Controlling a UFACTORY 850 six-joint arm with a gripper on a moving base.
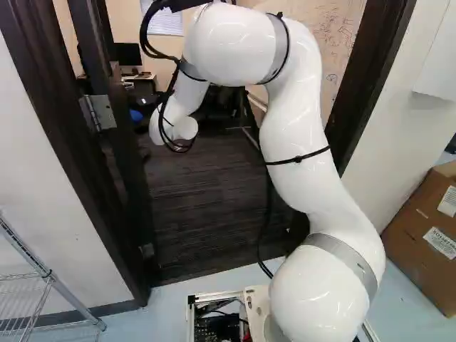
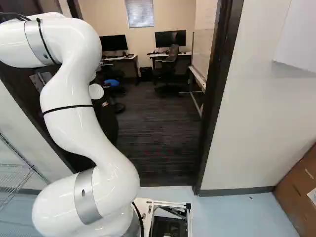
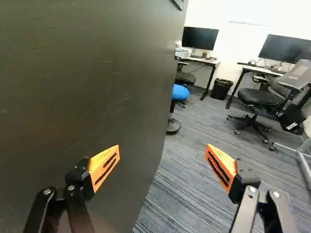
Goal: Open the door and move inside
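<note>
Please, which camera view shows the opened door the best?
The wrist view: the broad face of the door fills much of it, beside the open hand. The left base view shows the door only as a narrow dark strip with a hinge. In the right base view, the arm hides much of it.

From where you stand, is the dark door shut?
No, the door stands open, with striped carpet and an office chair showing past its edge.

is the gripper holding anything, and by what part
Nothing is held: the gripper stands open, with no thing between its orange pads.
</note>
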